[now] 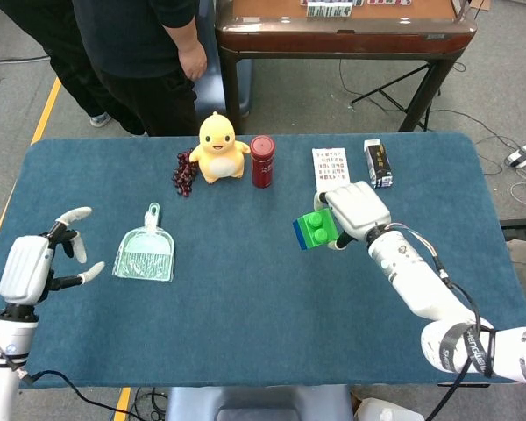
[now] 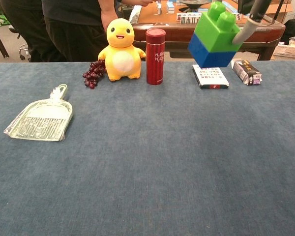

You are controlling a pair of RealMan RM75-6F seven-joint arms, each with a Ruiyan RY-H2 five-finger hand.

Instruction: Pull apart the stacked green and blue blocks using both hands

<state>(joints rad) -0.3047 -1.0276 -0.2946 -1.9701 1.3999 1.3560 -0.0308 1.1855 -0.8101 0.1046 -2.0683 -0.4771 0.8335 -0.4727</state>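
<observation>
One green block [image 1: 318,227], one blue block [image 2: 210,51], stacked.

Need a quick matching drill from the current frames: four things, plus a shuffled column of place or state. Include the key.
1. stacked green and blue blocks
2. left hand
3. dustpan
4. red bottle

A. flat on the table, left side
B. fingers spread, holding nothing
C. upright beside the yellow duck toy
D. lifted off the table, held by the right hand

Pairs: 1-D, 2-B, 3-A, 4-C
</observation>
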